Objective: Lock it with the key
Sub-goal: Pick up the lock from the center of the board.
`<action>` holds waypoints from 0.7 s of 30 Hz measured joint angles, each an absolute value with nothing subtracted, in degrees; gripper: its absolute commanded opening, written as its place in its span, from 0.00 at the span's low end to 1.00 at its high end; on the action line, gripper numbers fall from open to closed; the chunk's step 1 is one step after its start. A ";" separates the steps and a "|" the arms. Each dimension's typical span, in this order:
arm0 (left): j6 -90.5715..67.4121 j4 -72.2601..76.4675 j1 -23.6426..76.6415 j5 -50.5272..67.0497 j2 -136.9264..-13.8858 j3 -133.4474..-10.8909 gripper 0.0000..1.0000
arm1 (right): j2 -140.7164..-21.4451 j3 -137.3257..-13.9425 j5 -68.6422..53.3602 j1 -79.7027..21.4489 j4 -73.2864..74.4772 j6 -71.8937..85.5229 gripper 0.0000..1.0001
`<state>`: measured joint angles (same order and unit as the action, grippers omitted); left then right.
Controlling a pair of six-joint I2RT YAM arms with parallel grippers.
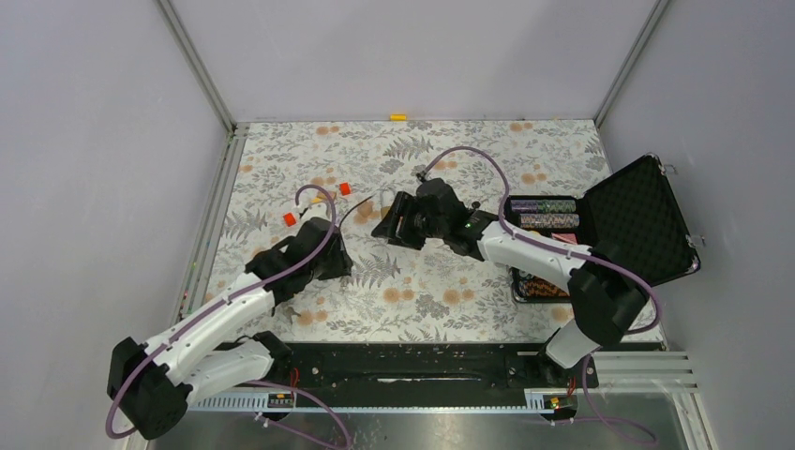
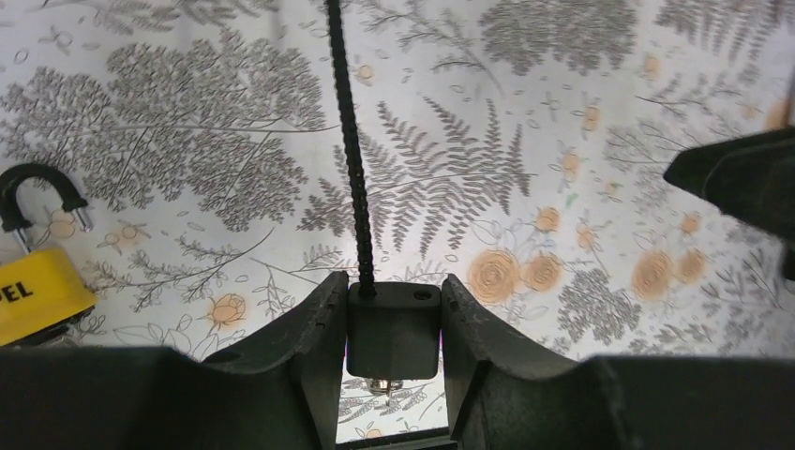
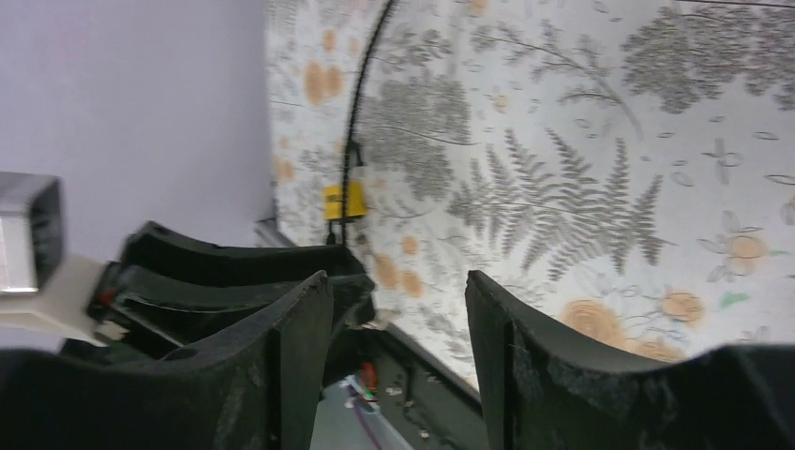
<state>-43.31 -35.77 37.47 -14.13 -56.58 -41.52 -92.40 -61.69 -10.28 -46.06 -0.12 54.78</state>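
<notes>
My left gripper (image 2: pixel 394 323) is shut on the black head of the key (image 2: pixel 394 333), whose metal blade points back under the wrist. A black cord (image 2: pixel 352 159) runs from the key head away across the floral mat. The yellow padlock (image 2: pixel 33 291), its black shackle open, lies on the mat to the left of the fingers, apart from them. It also shows far off in the right wrist view (image 3: pixel 343 201). My right gripper (image 3: pixel 398 347) is open and empty, facing the left gripper (image 1: pixel 339 262) from the right (image 1: pixel 384 228).
An open black case (image 1: pixel 637 220) holding rows of poker chips (image 1: pixel 544 211) stands at the right. Two small red pieces (image 1: pixel 344 188) (image 1: pixel 289 217) lie near the left arm. A small yellow item (image 1: pixel 398 117) sits at the back edge. Walls enclose the mat.
</notes>
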 measured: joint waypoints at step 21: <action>-34.20 -24.64 40.23 -1.32 -46.89 -41.52 0.00 | -92.84 -62.83 -16.32 -46.09 -12.84 63.22 0.53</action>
<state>-34.20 -24.64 40.23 -1.32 -46.89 -41.52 -92.84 -62.83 -16.32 -46.09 -12.84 63.22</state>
